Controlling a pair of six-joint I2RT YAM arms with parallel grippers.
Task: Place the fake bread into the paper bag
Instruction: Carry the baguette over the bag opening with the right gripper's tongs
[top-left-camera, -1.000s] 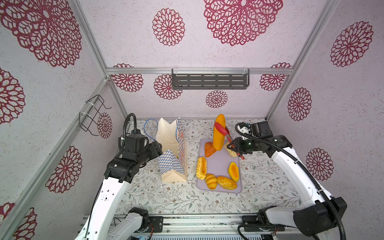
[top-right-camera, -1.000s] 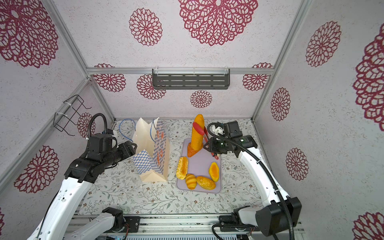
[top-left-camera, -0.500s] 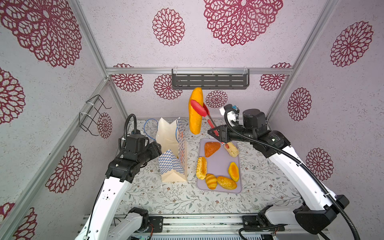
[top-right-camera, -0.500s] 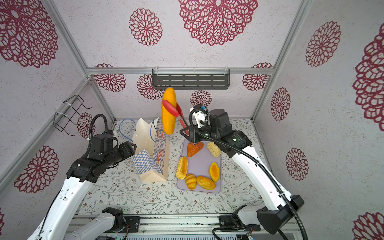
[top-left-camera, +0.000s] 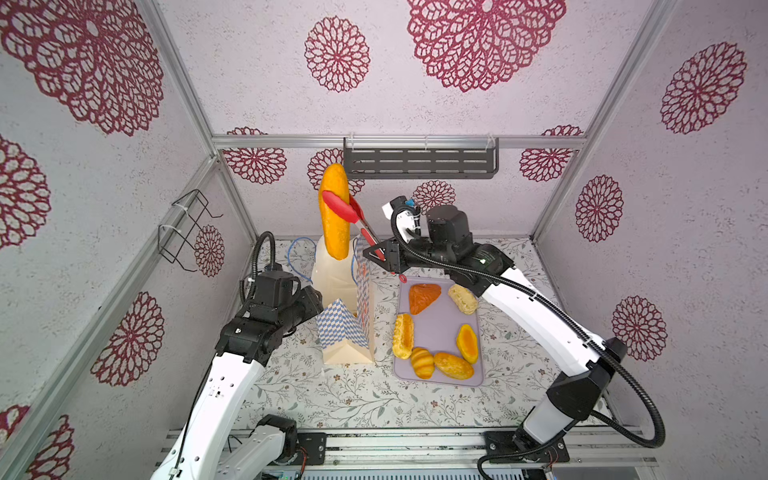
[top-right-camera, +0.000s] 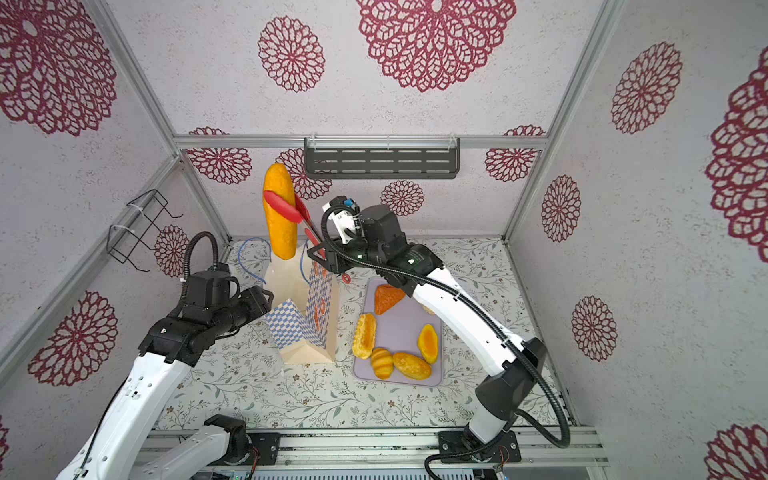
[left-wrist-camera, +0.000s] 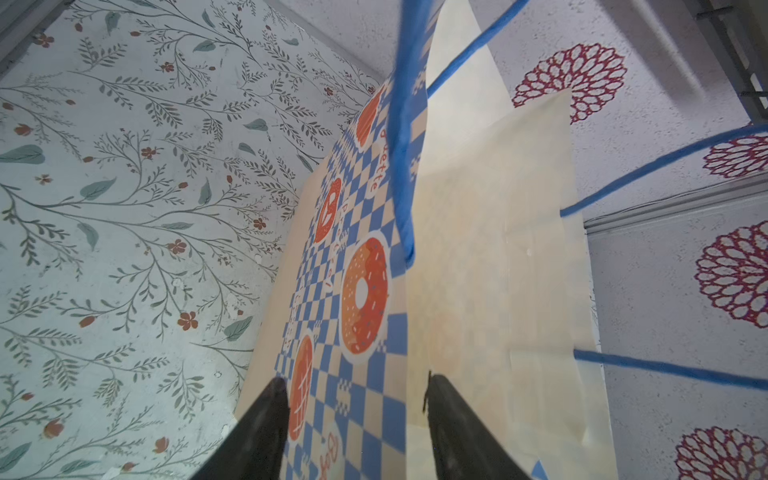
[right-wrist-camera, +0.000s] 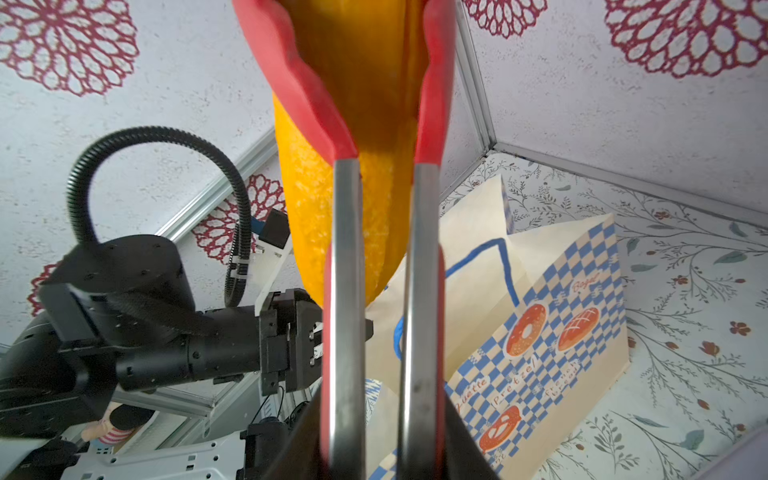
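Observation:
My right gripper (top-left-camera: 380, 253) (right-wrist-camera: 380, 432) is shut on red tongs (top-left-camera: 357, 220) (right-wrist-camera: 345, 249). The tongs clamp a long golden loaf of fake bread (top-left-camera: 334, 212) (top-right-camera: 280, 216) (right-wrist-camera: 328, 216), which hangs upright with its lower end just over the open mouth of the paper bag (top-left-camera: 345, 328) (top-right-camera: 299, 328) (right-wrist-camera: 540, 332). The bag stands upright. My left gripper (top-left-camera: 313, 297) (left-wrist-camera: 353, 399) is open at the bag's left side, its jaws apart with the checked wall (left-wrist-camera: 357, 291) between them. Several more loaves lie on the lilac tray (top-left-camera: 440, 328), among them a triangle (top-left-camera: 422, 296) and a croissant (top-left-camera: 422, 362).
The tray lies right of the bag on the floral table cover (top-left-camera: 374, 399). A wire rack (top-left-camera: 187, 226) hangs on the left wall and a dark slotted shelf (top-left-camera: 419, 160) on the back wall. The bag's blue cord handles (left-wrist-camera: 405, 124) stick up by my left gripper.
My right arm has lifted the tongs and the long loaf from over the tray, up and to the left, until the loaf hangs over the bag's mouth. The left arm has hardly moved.

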